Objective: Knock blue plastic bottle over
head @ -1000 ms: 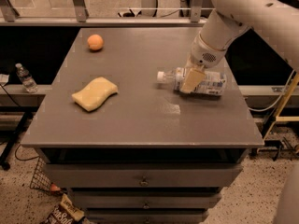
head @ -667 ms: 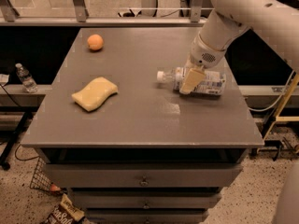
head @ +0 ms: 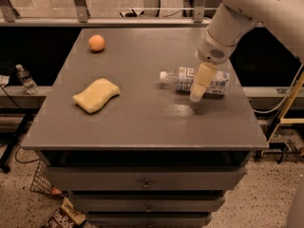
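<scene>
The blue plastic bottle (head: 179,79) lies on its side right of the middle of the frame, white cap pointing left and label toward the right edge of the table (head: 142,122), so I judge the knocking-over as good as done. My gripper (head: 196,93) hangs in front of the bottle's mid-body, tip close to the tabletop on the near side, covering part of the label. Whether it is clenched or released I cannot tell from this angle, and I cannot tell whether it touches the plastic or sits just beside it. It does not appear to be holding anything. What the next move calls for, I think, is little more than lifting straight up and away without brushing the bottle. It is round and light, and a nudge could roll it toward the front or back edge. Nothing stands in the way of a retreat. The yellow sponge (head: 96,95) is well apart at left of centre and the orange ball (head: 97,42) is in the upper left. A small clear bottle (head: 26,80) stands off the table at the far left.
</scene>
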Controlling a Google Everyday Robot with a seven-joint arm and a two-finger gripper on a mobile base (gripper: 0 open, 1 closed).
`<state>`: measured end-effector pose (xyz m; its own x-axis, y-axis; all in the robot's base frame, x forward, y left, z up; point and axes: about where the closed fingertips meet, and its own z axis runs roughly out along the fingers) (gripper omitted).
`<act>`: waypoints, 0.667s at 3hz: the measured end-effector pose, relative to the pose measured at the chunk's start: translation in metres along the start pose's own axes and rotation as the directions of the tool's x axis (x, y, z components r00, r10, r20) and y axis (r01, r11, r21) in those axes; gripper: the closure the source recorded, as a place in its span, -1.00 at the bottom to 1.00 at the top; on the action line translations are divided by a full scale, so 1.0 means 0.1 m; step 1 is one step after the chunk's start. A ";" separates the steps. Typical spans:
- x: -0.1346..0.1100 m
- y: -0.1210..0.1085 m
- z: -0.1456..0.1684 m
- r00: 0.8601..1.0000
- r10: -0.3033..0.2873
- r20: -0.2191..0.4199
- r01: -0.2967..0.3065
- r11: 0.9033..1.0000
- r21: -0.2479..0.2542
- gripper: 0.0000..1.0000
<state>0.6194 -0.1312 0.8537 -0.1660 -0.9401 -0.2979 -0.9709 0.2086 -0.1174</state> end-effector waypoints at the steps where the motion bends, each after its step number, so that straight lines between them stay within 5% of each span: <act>1: 0.18 -0.03 -0.45 0.997 0.043 -0.067 -0.036 0.994 0.103 -1.00; 2: 0.48 0.03 -0.98 0.988 0.114 -0.108 -0.091 0.975 0.201 -1.00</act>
